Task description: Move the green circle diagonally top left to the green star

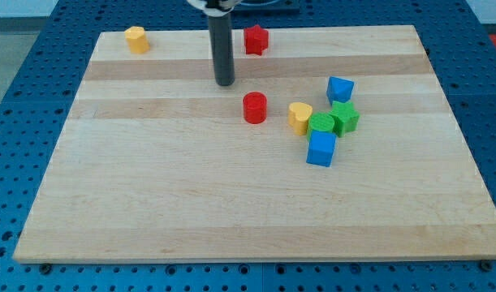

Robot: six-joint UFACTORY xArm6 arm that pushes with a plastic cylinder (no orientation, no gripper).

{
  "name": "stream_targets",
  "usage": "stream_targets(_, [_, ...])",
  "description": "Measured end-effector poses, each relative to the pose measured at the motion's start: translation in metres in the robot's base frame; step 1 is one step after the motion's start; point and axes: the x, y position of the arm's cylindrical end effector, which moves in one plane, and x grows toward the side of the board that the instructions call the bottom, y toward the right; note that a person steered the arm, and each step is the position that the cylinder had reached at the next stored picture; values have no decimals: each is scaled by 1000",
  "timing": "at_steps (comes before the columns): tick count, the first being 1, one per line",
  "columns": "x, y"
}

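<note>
The green circle [320, 124] lies right of the board's middle, touching the green star [345, 118] on its right. A yellow heart [299, 116] touches the circle's left side. A blue cube [321, 149] sits just below the circle. A blue block [340, 89] sits above the star. My tip [225, 83] rests on the board to the upper left of this cluster, well apart from it. A red cylinder [255, 108] stands between my tip and the cluster.
A yellow block [135, 39] sits at the board's top left. A red block [256, 39] sits at the top edge, right of the rod. The wooden board [191, 203] lies on a blue perforated table.
</note>
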Motion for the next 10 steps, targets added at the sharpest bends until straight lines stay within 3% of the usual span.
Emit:
stream_targets(2, [72,-10])
stream_targets(5, [182,73])
stream_targets(8, [187,189])
stream_targets(10, [153,196])
